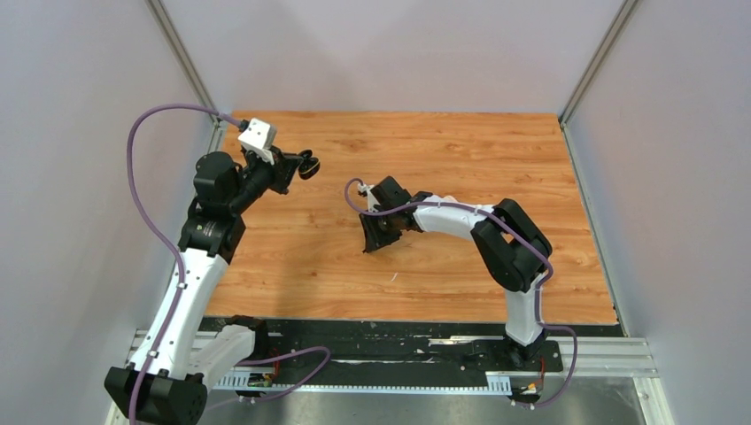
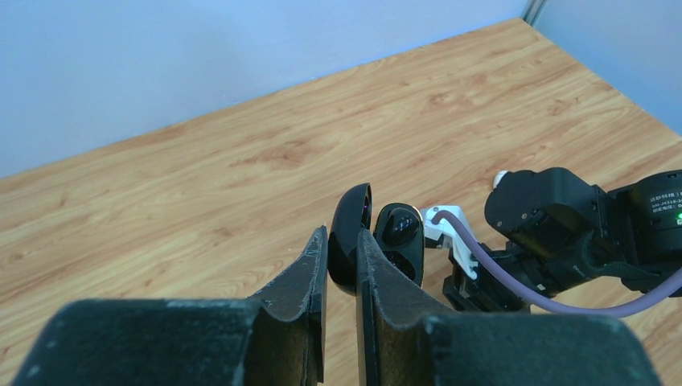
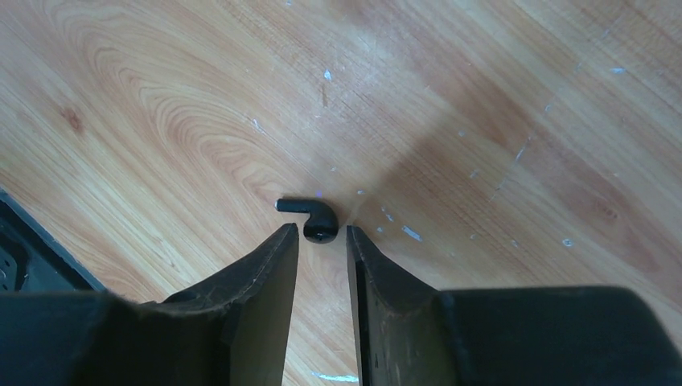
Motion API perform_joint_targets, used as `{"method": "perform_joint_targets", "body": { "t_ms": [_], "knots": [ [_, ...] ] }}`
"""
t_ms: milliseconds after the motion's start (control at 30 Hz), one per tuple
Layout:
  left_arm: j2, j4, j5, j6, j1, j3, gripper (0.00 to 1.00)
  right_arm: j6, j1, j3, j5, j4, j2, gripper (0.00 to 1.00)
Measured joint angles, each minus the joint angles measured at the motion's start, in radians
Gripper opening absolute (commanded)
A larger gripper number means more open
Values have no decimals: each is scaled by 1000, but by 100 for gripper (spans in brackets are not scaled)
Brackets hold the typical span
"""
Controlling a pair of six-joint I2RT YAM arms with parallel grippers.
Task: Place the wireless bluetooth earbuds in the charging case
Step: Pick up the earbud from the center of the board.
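Orange-brown wood table: fills the middle of the top view, with grey walls on three sides and a black strip along its near edge.
Left arm: reaches up the left side of the top view, its wrist raised over the table's upper left part.
Right arm: bent at right of centre, its forearm pointing left and down toward the wood.
Left gripper: clenched on the charging case, held clear of the table; the jaws pinch the thin curved lid between them.
Right gripper: released, the jaws a narrow gap apart, tips low over the wood at centre frame in its wrist view.
Charging case: black and glossy, hinged open; the lid sits between the left fingers and the body hangs just beside the outer finger.
Case contents: a dark rounded shape shows in the body's upper well; I cannot tell whether it is an earbud.
Black earbud: lies on the table, head right at the gap between the right fingertips, stem pointing left; contact cannot be told.
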Motion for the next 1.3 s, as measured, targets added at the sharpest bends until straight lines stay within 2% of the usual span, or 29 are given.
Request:
{"method": "perform_joint_targets", "body": {
  "t_ms": [267, 400, 700, 933, 1067, 1300],
  "knots": [
    [1, 0, 0, 3, 1, -2, 0, -2, 5, 11, 0, 6, 11, 29],
    [1, -1, 1, 5, 1, -6, 0, -6, 5, 11, 3, 6, 11, 33],
    [9, 0, 8, 4, 1, -8, 0, -24, 5, -11, 0, 32, -1, 31],
    [19, 0, 8, 3, 1, -8, 0, -69, 5, -21, 1, 48, -3, 23],
    [19, 0, 8, 4, 1, -9, 0, -124, 5, -50, -3, 78, -24, 1],
    [32, 12, 23, 4, 2, -26, 0, -296, 3, -88, 8, 102, -68, 0]
  ]
}}
